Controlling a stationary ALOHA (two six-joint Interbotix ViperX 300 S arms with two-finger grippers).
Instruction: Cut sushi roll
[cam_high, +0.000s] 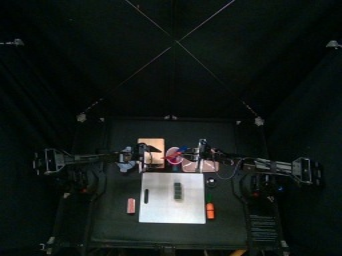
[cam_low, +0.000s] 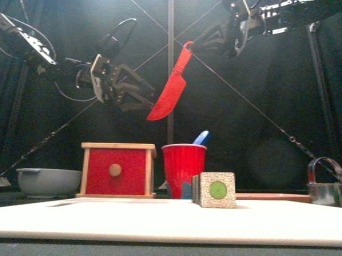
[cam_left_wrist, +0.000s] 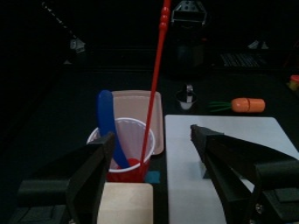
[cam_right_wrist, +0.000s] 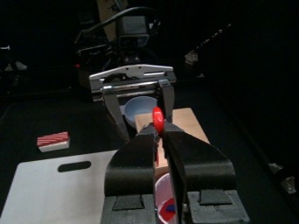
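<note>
The right hand (cam_right_wrist: 160, 131) is raised above the tabletop (cam_high: 107, 205), clenched on a red knife (cam_low: 173, 84) that hangs blade-down over the red cup (cam_low: 185, 170). The left hand (cam_left_wrist: 152, 162) hovers beside it, jaws spread wide and empty. The sushi roll (cam_high: 182, 186) lies on the white board (cam_high: 167, 205), toward its middle.

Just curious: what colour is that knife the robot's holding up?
Red, the knife hangs from the right gripper; clearest in the front view.
</note>
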